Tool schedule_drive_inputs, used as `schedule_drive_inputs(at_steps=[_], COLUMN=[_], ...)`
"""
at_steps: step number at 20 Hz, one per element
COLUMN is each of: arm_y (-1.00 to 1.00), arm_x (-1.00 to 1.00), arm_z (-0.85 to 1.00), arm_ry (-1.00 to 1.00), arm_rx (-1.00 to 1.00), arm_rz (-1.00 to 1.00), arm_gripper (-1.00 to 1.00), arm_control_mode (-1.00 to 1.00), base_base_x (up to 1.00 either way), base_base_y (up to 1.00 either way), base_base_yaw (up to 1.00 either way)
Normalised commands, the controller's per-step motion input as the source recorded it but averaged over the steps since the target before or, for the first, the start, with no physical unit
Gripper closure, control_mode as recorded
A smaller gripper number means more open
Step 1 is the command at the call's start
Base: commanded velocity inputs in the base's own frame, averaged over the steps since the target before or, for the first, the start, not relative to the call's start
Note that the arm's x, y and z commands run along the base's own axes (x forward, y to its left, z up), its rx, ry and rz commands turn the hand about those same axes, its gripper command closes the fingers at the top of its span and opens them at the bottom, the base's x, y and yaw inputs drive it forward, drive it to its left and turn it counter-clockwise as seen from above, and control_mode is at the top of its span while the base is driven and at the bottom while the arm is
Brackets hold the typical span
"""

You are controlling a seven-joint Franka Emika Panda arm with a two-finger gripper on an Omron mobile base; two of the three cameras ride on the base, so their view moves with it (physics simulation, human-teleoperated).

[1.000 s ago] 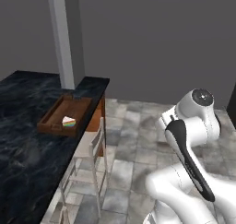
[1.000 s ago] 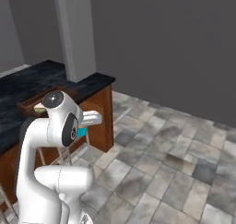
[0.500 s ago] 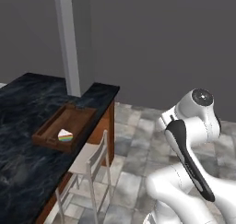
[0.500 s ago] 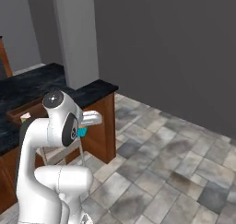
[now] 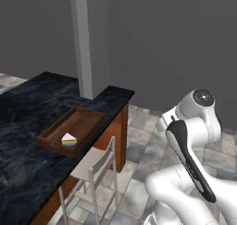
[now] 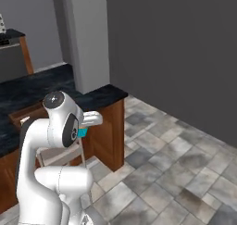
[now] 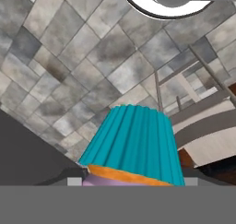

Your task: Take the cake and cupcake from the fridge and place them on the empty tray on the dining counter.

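Between the gripper's [image 7: 126, 181] fingers sits the teal-wrapped cupcake [image 7: 133, 144], held.

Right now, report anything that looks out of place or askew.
Nothing looks spilled or damaged. The rainbow-striped cake wedge sits upright in the brown wooden tray on the black marbled counter. The teal-wrapped, pink-frosted cupcake is held between the jaws, seen from its base in the hand view, above the tiled floor.

Tray on counter, near its end by the pillar.
Cake [image 5: 69, 139] inside tray [image 5: 88, 122], toward its near end; tray on dining counter [image 5: 28, 127], just in front of pillar [image 5: 89, 39]. Chair [image 5: 95, 170] tucked against counter edge, below tray. Cupcake [image 7: 133, 147] above floor [image 7: 69, 57], close before hand camera.
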Motion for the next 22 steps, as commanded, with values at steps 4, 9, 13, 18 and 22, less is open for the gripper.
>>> schedule_drive_inputs(at_steps=[4, 9, 13, 18, 22], arm_y=[0.00, 0.00, 0.00, 0.00, 0.00], arm_x=[0.00, 0.00, 0.00, 0.00, 0.00], arm_z=[0.00, 0.00, 0.00, 0.00, 0.00], arm_ry=[0.00, 0.00, 0.00, 0.00, 0.00], arm_rx=[0.00, 0.00, 0.00, 0.00, 0.00], arm_rz=[0.00, 0.00, 0.00, 0.00, 0.00], arm_gripper=[1.00, 1.00, 1.00, 1.00, 1.00], arm_control_mode=[1.00, 1.00, 1.00, 1.00, 1.00], base_base_x=[0.27, 0.28, 0.32, 0.24, 0.18], base_base_y=[-0.29, -0.45, -0.46, -0.37, -0.19], base_base_yaw=[0.31, 0.32, 0.32, 0.32, 0.33])
